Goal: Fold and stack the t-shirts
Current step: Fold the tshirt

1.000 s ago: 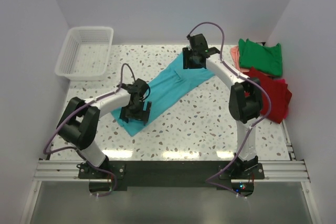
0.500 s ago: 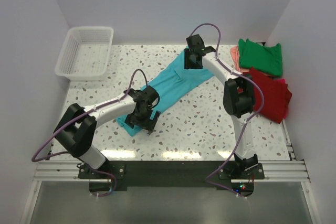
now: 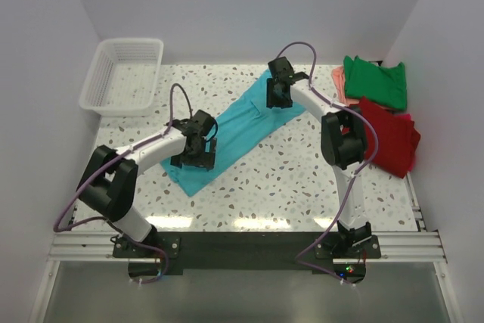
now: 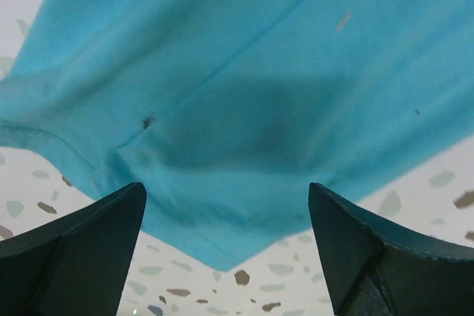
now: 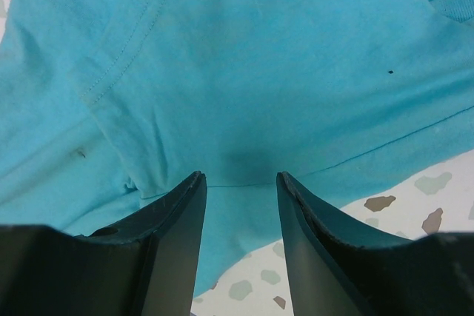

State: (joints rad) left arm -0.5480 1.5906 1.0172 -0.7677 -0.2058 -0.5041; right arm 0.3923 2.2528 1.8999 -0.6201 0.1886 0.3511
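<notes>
Now mid-fold: left claw wide, right claw half open, both empty above turquoise cotton t-shirt; next, probably grip its ends.

Top view: I looked down from above and behind the arm bases toward the back wall, far enough off to take in the whole table.
Left wrist view: very close over the near corner of the turquoise t-shirt, with the left gripper entering from the bottom edge.
Right wrist view: equally close over the shirt's far end, with the right gripper at the bottom.
Shared: all three views showed that shirt, and the wrist views caught opposite ends of it.
</notes>
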